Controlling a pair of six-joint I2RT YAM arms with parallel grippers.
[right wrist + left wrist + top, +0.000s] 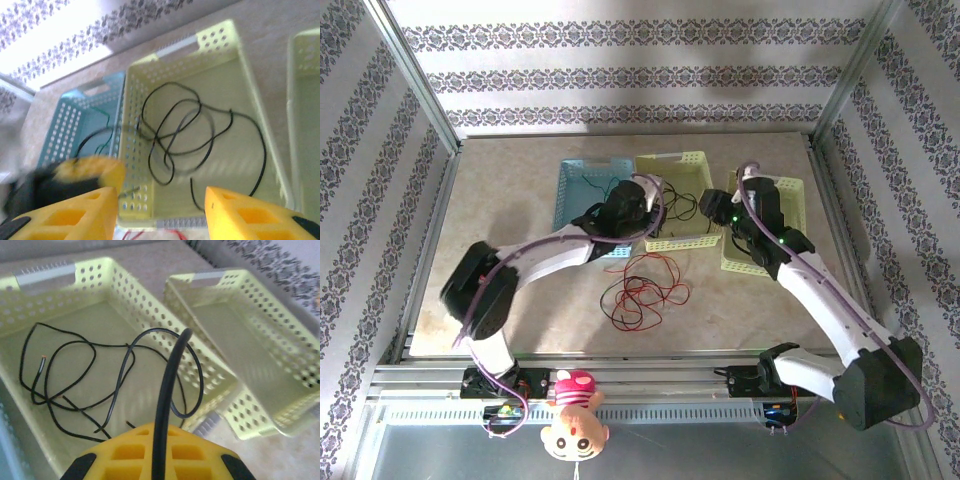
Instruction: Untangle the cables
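Note:
The black cable lies looped in the middle yellow basket, and one strand rises out of it into my left gripper, which is shut on it. From above, the left gripper hangs over that basket's left wall. The red cable is a loose tangle on the table in front of the baskets. A green cable lies in the blue basket. My right gripper is open and holds nothing, above the near end of the middle basket, where the black cable shows.
A second yellow basket stands to the right, with the right arm over it. The blue basket sits left of the middle one. Metal frame posts and patterned walls close in the table.

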